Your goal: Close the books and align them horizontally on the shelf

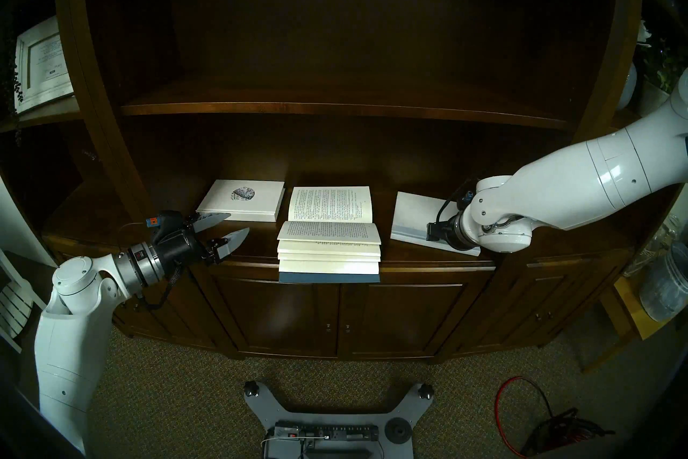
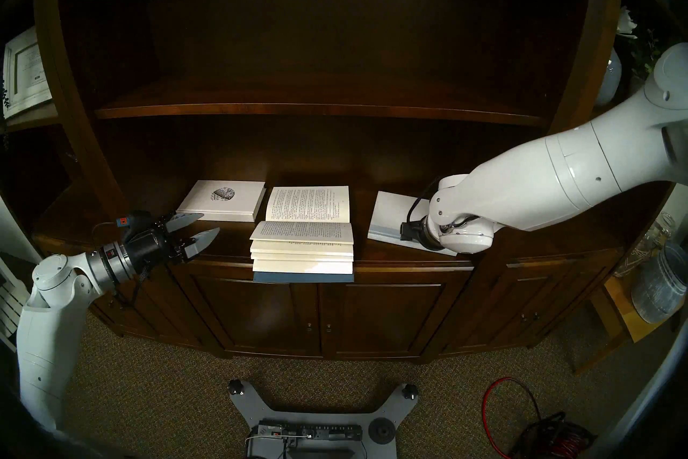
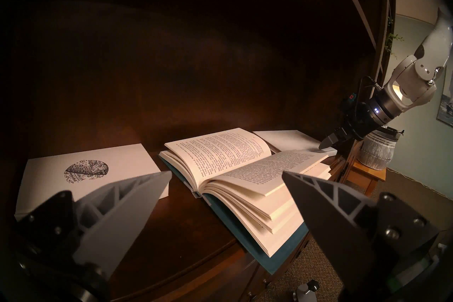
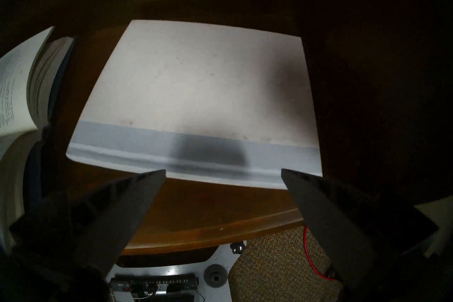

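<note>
On the deep wooden shelf (image 1: 428,259) of a dark bookcase, a thick blue-covered book (image 1: 329,242) lies open, its spine running side to side and its near cover jutting past the shelf's front edge, between a closed white book with a round emblem (image 1: 242,200) and a closed white hardback with a pale blue spine strip (image 4: 196,98). The left gripper (image 1: 232,228), jaws spread and empty, points at the open book from just beside its left edge and looks the nearer arm for folding it shut. The right gripper (image 4: 223,176), jaws also parted and holding nothing, hangs over the white hardback's front edge to the open book's right.
</note>
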